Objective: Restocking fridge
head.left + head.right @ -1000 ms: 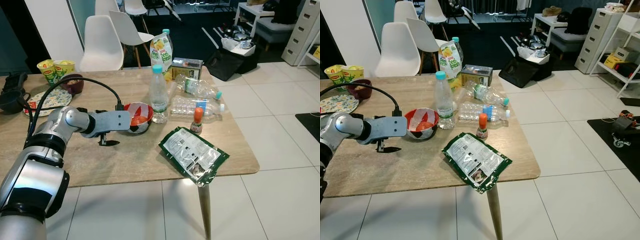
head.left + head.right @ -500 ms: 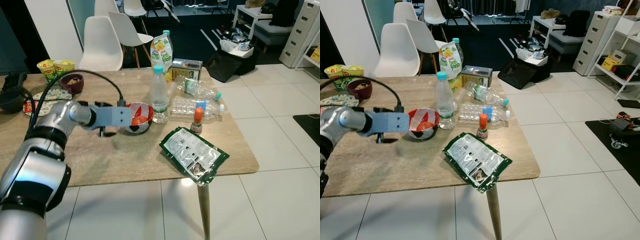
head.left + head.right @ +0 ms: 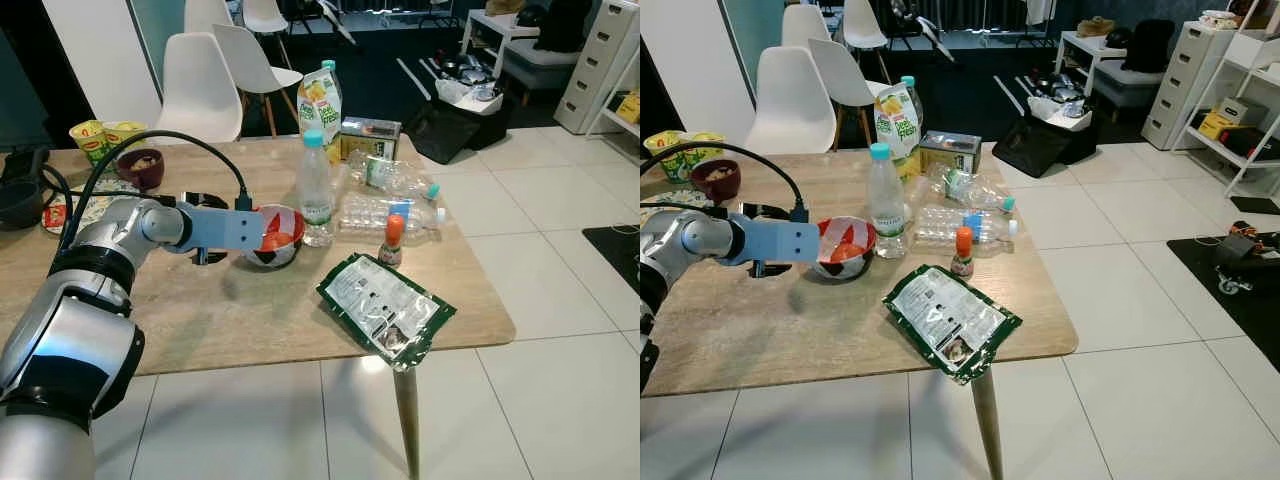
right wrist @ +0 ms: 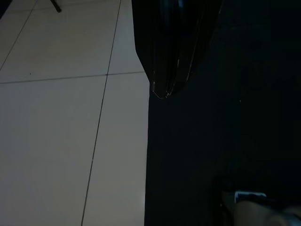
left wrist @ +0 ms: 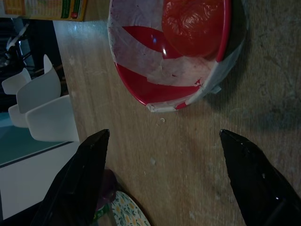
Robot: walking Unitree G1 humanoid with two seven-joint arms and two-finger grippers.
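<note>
The left gripper (image 5: 162,146) has its two black fingers (image 5: 77,181) spread wide and grasping nothing, hovering over the wooden table (image 3: 250,320) just short of a red-and-white bowl (image 5: 164,70); both fingers' bases run out of the wrist picture. The bowl holds something red under a cloudy film, and what it is cannot be made out. In the head views the arm's forearm covers the bowl's near-left rim. Just beside the bowl, on its right, stands an upright water bottle (image 3: 316,190), with two more clear bottles (image 3: 395,195) lying on their sides behind a small orange-capped sauce bottle (image 3: 391,241). A green foil pouch (image 3: 387,309) lies flat near the table's front edge. A juice carton (image 3: 320,100) stands at the far side. The right gripper (image 4: 171,52) hangs in deep shade over pale floor tiles (image 4: 61,117); whether its fingers are parted or closed I cannot tell.
</note>
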